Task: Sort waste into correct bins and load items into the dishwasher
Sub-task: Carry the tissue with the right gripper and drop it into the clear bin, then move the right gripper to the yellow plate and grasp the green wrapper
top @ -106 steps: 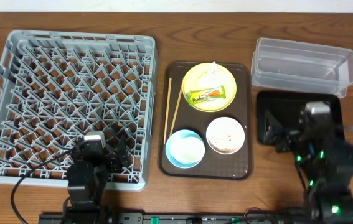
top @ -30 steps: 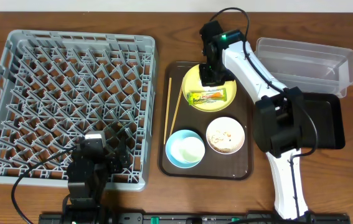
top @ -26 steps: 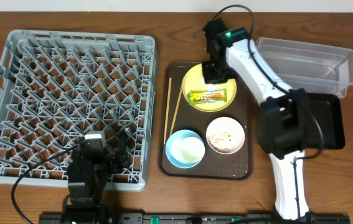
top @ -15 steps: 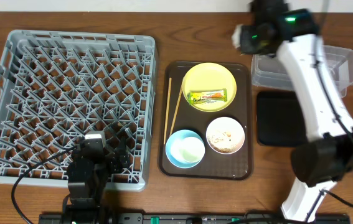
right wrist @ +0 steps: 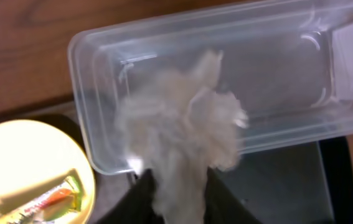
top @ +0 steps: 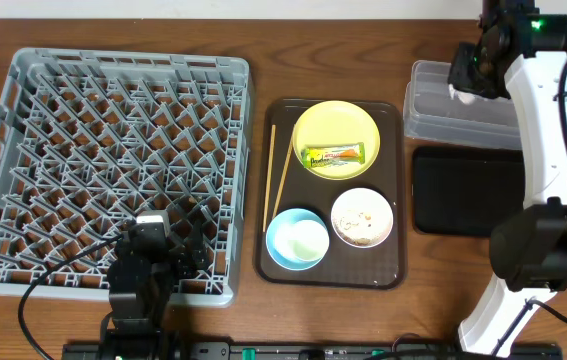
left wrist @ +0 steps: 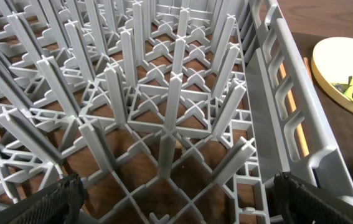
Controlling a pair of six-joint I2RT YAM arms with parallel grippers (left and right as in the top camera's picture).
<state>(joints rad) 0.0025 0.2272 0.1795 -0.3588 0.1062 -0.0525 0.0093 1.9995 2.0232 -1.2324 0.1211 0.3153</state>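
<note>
Wrapper [top: 336,154] lies on the yellow plate [top: 315,124], scraps [top: 362,214] in the cream bowl [top: 336,224]. Right gripper [right wrist: 179,186] — letting go of the tissue [right wrist: 179,121] — hangs over the clear tub [right wrist: 288,56]; left gripper [left wrist: 176,200], fingers apart, over the rack [left wrist: 164,112].

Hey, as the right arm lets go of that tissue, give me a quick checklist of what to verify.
1. The tissue is being released by the right end effector: ok.
2. The tissue is above the clear tub, not the black tray: ok.
3. The tub has room where visible: ok.
4. The tissue would fall wholly inside the rim: cannot tell.
5. The left end effector is open over the dish rack, far from the drop: ok.
6. The snack wrapper lies unobstructed on the yellow plate: ok.
</note>
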